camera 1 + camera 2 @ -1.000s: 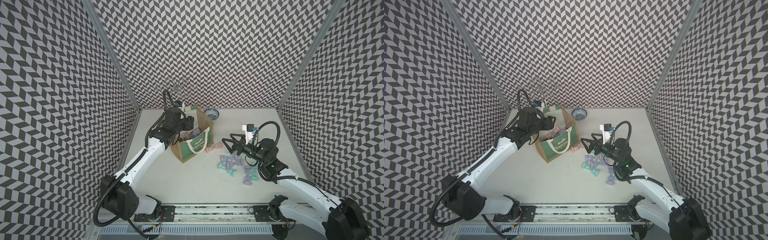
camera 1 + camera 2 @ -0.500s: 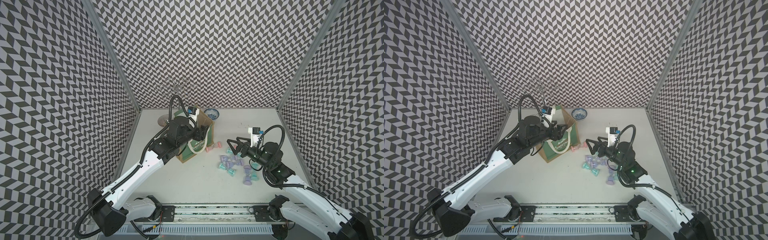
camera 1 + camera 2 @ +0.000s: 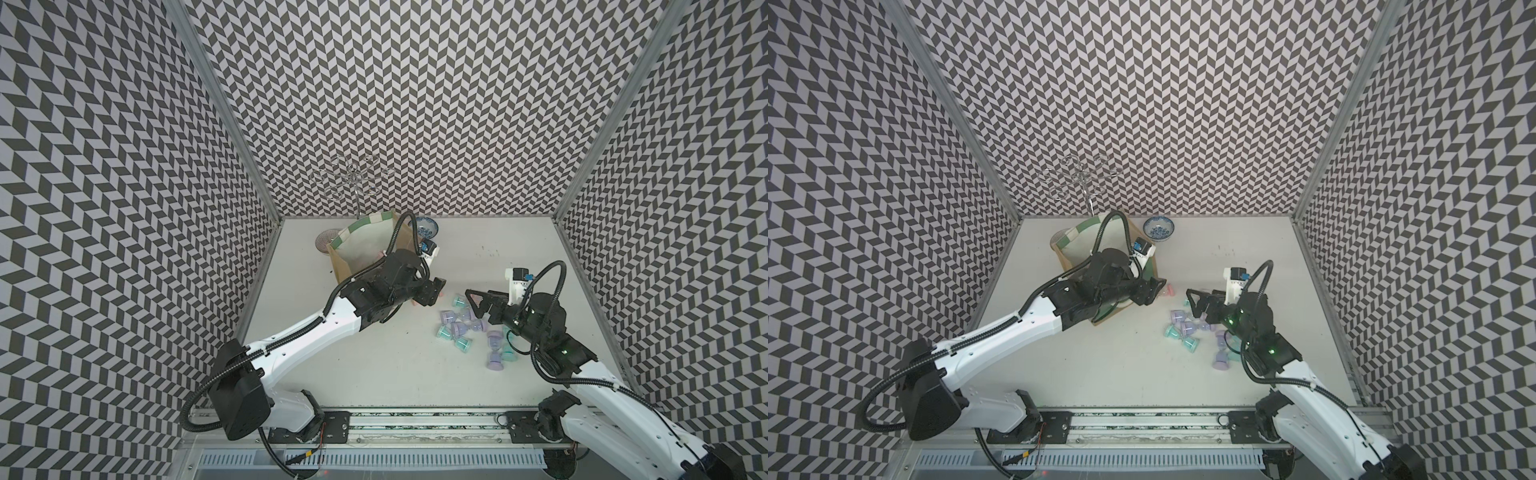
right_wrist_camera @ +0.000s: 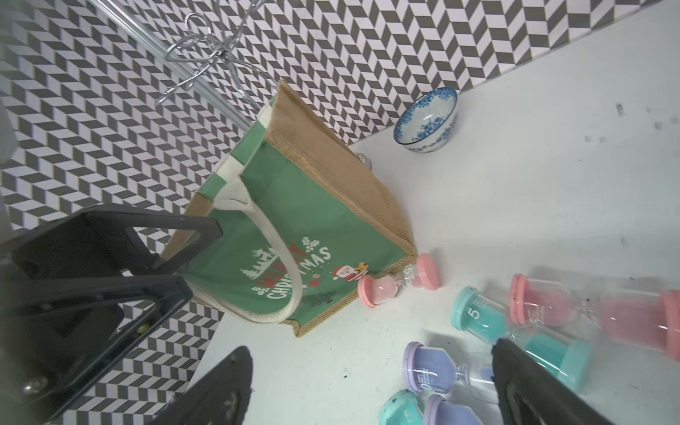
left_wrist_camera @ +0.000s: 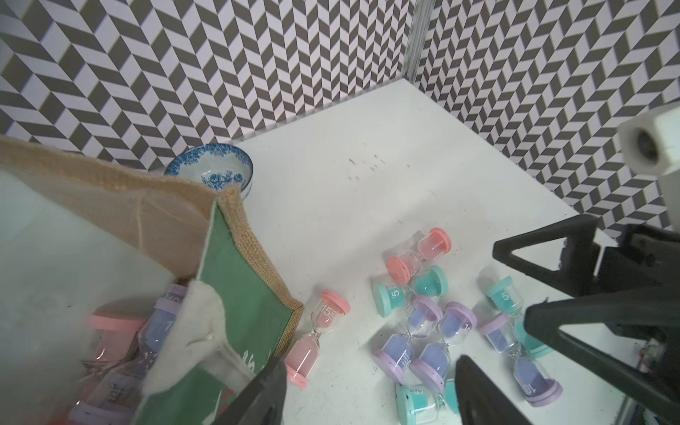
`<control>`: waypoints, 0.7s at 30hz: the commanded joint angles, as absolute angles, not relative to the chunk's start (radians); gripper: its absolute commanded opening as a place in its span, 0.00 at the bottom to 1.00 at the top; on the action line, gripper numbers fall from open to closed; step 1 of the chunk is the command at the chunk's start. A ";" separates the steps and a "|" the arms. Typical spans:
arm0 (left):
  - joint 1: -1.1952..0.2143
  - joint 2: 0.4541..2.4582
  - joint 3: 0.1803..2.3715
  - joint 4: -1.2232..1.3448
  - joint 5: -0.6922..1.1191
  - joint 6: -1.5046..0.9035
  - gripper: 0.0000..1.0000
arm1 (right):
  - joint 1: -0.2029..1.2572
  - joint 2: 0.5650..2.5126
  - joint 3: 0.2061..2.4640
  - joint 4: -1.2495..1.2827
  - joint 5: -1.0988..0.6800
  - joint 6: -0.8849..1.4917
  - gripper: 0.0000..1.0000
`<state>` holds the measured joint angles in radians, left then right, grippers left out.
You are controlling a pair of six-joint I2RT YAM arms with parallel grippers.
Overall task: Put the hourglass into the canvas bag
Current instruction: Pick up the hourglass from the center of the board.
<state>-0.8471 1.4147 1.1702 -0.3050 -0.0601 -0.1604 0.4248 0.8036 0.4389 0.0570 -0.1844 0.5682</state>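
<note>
Left gripper (image 5: 368, 364): jaws apart with nothing between them. It hangs just off the front of the bag, pointing toward the loose pile.
Right gripper (image 4: 371, 346): spread wide and empty, hovering over the side of the pile nearest the bag, facing the left gripper.
Nearest piece: a pink hourglass (image 5: 318, 340) lies on its side just beside the bag's bottom front corner, possibly touching it. Neither gripper is on it.
Loose hourglasses (image 3: 469, 332): pink, teal and purple ones lie tumbled together on the table, between its middle and its right edge, mostly under the right gripper.
Canvas bag (image 3: 359, 249): stands upright with its mouth open near the table's back edge, toward the back-left corner. The left arm crosses above it in both top views.
Hourglasses in the bag (image 5: 147, 331): purple and pink ones show through the mouth in the left wrist view. How many cannot be told.
Around it: a blue-and-white bowl (image 3: 1158, 228) sits at the back edge just beside the bag, a second bowl (image 3: 326, 240) sits on its other side, and a wire stand (image 3: 353, 183) rises behind.
Done so far: a few pieces are already inside.
Left to do: most of the pile is outside, and no hourglass is in either grip. A fresh pick seems due, probably the pink one by the bag.
</note>
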 commanded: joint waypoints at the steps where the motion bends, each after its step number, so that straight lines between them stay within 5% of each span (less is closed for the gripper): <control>1: -0.854 1.442 1.146 -0.277 -0.085 -0.137 0.73 | 0.403 0.793 0.417 0.074 -0.175 0.581 0.99; 21: -0.874 1.772 1.172 -0.183 -0.259 -0.114 0.70 | 0.342 0.801 0.385 0.126 -0.233 0.596 0.99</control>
<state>-0.8703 1.7500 1.1416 -0.2253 -0.2062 -0.1234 0.3496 0.8043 0.3954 0.0612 -0.2272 0.5915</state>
